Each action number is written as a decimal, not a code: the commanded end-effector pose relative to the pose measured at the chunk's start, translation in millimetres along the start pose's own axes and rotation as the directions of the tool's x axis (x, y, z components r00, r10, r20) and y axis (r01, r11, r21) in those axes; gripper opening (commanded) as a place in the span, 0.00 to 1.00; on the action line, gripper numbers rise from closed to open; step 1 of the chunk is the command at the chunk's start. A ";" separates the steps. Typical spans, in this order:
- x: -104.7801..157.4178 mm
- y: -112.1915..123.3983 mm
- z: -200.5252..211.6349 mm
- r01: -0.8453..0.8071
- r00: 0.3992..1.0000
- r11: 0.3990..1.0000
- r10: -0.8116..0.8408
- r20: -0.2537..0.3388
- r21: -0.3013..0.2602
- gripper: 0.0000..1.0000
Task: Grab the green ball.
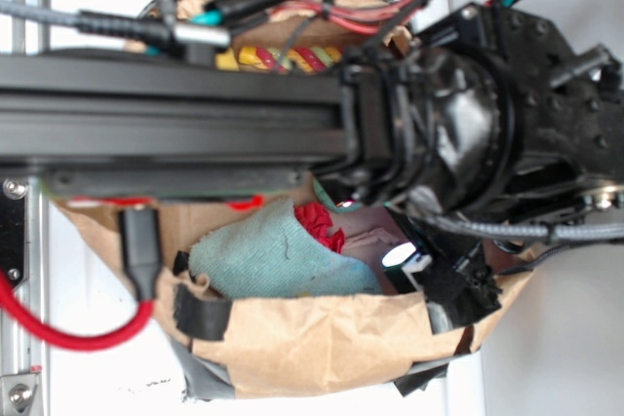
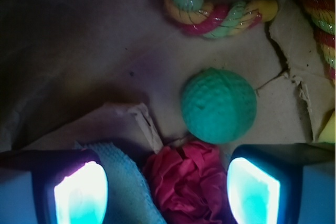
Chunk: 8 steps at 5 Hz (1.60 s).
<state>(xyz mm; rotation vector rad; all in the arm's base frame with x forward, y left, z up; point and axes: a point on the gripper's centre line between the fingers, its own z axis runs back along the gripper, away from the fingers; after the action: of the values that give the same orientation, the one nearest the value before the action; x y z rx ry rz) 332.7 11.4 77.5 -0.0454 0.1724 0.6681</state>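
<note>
The gripper (image 2: 167, 190) is wide open and holds nothing. The green ball (image 2: 219, 105) lies just ahead, touching a crumpled red cloth (image 2: 188, 182).

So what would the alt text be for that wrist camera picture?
A mint-green ball lies on brown paper just ahead of the open jaws, with nothing between them but a crumpled red cloth. A striped rope toy curls above it, and a teal cloth lies lower left.

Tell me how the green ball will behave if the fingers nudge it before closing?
The green ball is round and sits free on flat brown paper, so a nudge would likely roll it. Its dimpled matte skin looks grippy, probably not slippery. The gripper is open, over the red crumpled fabric instead.
</note>
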 end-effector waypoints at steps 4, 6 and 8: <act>26.8 21.5 16.7 -0.095 0.990 0.995 0.095 0.105 -0.014 1.00; 26.8 21.5 16.7 -0.095 0.990 0.995 0.095 0.105 -0.014 1.00; 41.3 39.3 -2.4 -0.137 0.984 0.990 0.132 0.120 0.034 1.00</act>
<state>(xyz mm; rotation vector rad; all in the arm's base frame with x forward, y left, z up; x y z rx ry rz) 337.2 50.4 57.0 0.0537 0.1308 0.7355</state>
